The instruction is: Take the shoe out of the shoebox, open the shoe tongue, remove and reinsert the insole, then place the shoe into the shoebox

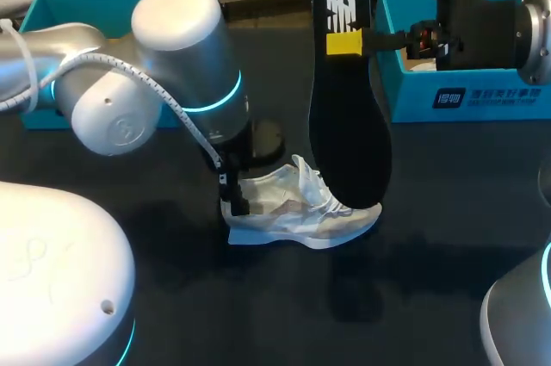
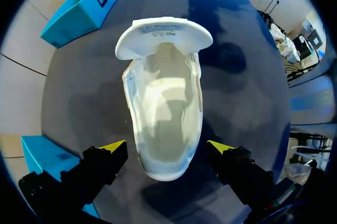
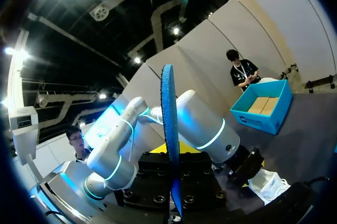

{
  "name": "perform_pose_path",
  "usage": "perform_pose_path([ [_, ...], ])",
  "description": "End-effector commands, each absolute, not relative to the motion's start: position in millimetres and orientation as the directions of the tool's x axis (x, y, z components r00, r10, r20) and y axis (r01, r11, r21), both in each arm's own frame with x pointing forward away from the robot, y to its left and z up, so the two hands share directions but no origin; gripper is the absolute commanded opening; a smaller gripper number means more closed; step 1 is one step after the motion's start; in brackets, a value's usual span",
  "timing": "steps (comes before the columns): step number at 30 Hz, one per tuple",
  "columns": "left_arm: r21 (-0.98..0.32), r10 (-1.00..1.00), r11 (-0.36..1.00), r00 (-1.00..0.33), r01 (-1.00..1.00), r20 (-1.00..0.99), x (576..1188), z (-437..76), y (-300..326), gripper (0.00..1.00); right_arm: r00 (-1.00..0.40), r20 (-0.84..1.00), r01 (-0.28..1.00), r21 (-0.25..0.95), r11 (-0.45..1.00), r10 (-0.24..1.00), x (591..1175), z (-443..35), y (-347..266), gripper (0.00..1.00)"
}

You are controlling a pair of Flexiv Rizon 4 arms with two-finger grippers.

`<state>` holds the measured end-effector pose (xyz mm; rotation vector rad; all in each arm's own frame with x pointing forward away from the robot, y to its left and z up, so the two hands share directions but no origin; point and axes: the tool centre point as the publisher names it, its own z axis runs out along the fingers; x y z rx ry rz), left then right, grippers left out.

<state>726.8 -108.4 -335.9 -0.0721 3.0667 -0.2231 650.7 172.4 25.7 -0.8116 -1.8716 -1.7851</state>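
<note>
Under left wrist, shoe interior, head view, insole upright

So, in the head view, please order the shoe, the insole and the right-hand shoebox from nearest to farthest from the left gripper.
1. Shoe, at the left gripper itself.
2. Insole, held up over the shoe's toe.
3. Shoebox, at the back right.

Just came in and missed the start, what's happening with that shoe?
The right pincer holds the black insole upright, its lower end by the toe of the white shoe, which sits on the table with its tongue folded open. The left pincer, open, straddles the shoe's heel. The insole is out and not yet back in.
</note>
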Motion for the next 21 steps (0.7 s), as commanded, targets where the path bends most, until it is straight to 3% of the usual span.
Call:
perform_pose_path([
  [1, -0.145, -0.052, 0.989, -0.997, -0.042, -0.064, 726, -336, -108, 1.00, -0.736, 0.666, 0.671, 0.741, 0.003, 0.122, 651, 26, 174, 0.00],
  [21, -0.204, -0.010, 0.979, -0.998, 0.003, -0.063, 773, -343, -141, 1.00, -0.736, 0.666, 0.671, 0.741, 0.003, 0.122, 651, 26, 174, 0.00],
])
